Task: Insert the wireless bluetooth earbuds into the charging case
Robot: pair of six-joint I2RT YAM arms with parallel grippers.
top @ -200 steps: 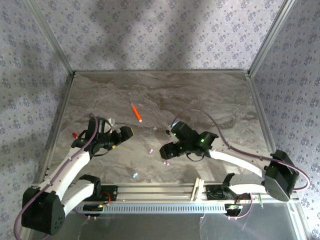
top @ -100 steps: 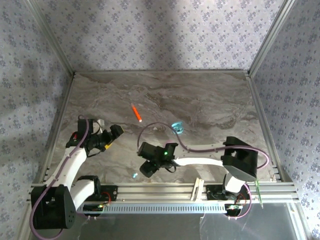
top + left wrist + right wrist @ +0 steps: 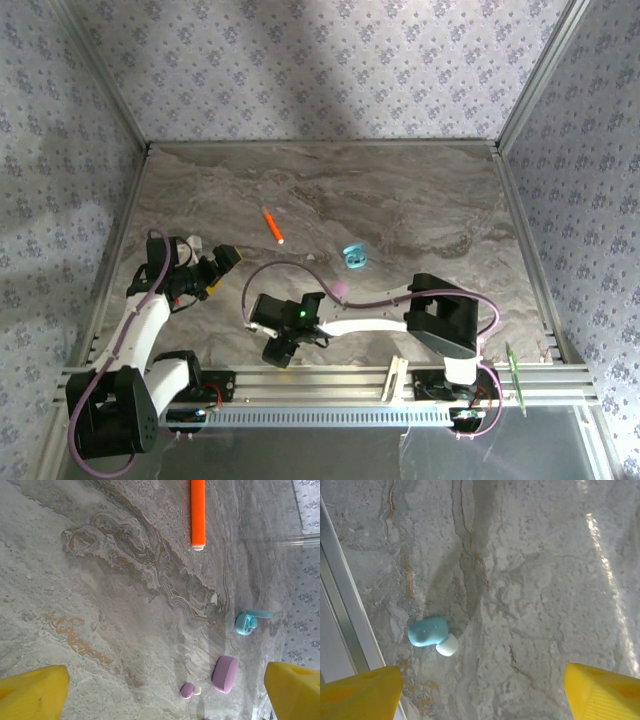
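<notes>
The right fingers (image 3: 360,692) — spread apart — have swung to the worktop's (image 3: 420,200) near edge and now hang over a cyan earbud (image 3: 431,634) beside the rail (image 3: 345,610), well apart from the open cyan case (image 3: 353,257), so a pick looks next; the left fingers (image 3: 30,690) stand wide too.

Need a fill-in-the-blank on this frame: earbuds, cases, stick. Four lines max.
1. The earbud seen between the spread fingers of the right end effector is ___ with a white tip.
2. The cyan case has its lid ___.
3. The closed case next to the pink earbud is coloured ___.
4. The stick on the table is coloured ___.

Missing words: cyan; open; pink; orange.
</notes>
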